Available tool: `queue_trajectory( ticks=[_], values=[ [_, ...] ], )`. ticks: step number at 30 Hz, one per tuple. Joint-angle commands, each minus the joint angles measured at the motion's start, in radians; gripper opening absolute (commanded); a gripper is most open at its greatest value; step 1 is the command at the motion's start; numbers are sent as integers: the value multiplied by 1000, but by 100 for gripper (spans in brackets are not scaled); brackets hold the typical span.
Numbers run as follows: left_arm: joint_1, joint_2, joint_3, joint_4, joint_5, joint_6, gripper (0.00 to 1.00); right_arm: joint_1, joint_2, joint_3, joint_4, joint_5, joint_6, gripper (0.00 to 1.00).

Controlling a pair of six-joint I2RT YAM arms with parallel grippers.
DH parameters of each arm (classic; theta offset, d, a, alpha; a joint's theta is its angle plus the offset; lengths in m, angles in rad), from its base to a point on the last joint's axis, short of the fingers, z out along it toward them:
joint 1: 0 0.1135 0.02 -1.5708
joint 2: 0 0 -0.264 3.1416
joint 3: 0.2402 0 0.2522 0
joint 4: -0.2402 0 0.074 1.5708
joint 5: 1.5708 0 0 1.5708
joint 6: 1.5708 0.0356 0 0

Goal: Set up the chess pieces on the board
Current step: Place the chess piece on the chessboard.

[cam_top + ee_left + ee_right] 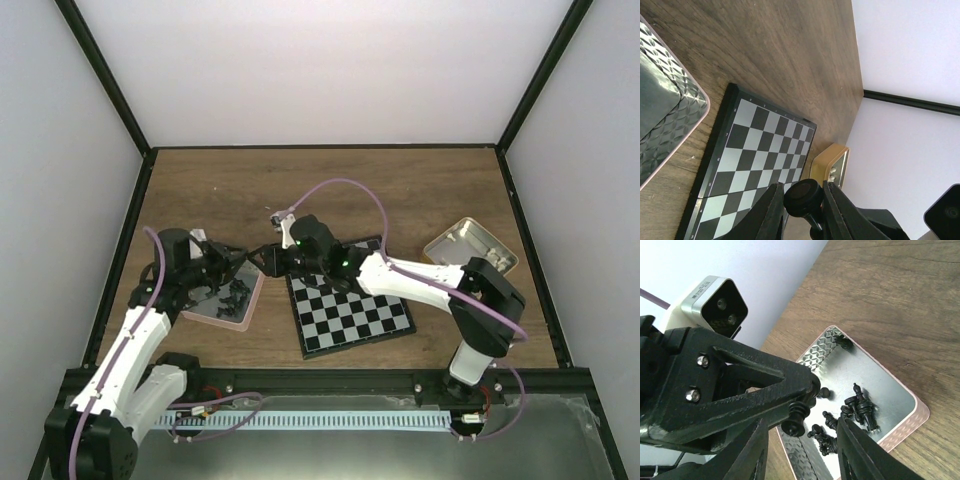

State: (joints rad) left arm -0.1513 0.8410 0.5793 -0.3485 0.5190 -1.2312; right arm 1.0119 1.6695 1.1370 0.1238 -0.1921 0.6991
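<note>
- Locate the black piece in mid-air, off the board. It hangs above the strip of table between the board's far left corner and the tray.
- Read the left gripper as clamped: both fingers pressed onto the black piece, one from each side, with the piece protruding past the fingertips.
- Read the right gripper as spread: one finger on either side of the black piece, with a visible gap on both sides and no contact seen.
- Check the top view for both grippers meeting tip to tip, with the left arm reaching in from the left and the right arm reaching across the far left part of the board.
- Find the other black chess pieces inside the pink-rimmed tray. Most are clustered in its right half as seen from above, and one sits apart against the rim at a corner.
- Find the board flat on the table, just to the right of the tray but not touching it, its edges skewed to the table's near edge.
- Find the tin near the right edge of the table, well apart from the board.
</note>
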Motion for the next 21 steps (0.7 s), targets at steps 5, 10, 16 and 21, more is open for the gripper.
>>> queue_trajectory(
  ticks=[5,10,16,21],
  values=[
    [-2,-13,-18,18,24,-24,22,7,50,76,23,-13,-3,32],
    [-2,-14,-27,31,39,-37,22,8,55,76,49,-33,-3,24],
    [-2,-23,-27,43,47,-48,24,8,53,75,57,-26,2,10],
    [-2,-39,-22,38,12,11,45,7,30,75,24,5,-26,7]
  ],
)
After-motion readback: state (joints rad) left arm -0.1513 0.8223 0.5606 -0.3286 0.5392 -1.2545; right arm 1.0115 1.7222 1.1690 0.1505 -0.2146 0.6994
